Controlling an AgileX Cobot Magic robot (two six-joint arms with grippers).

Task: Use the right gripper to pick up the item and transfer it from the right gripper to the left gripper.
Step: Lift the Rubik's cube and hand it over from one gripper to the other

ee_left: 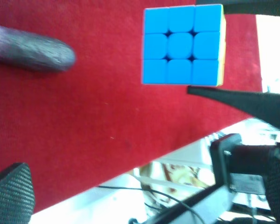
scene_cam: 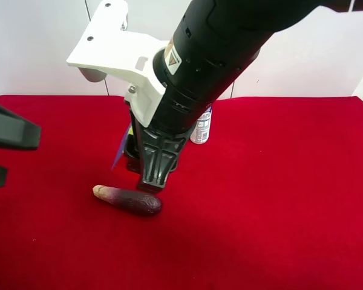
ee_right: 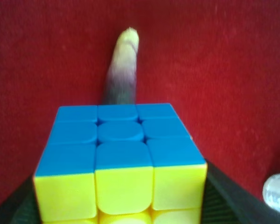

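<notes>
pick done: right gripper (scene_cam: 144,176) clamped on item (ee_right: 121,158), apparently off red cloth (scene_cam: 278,199). handover left: left gripper (scene_cam: 3,154) wide, empty, at 9 o'clock, well apart.

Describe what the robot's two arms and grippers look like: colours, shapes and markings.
The right gripper is a black tapered claw on a thick black arm with a white flat bracket and a small warning sticker. The left gripper has black wedge-shaped, mesh-textured fingers.
</notes>
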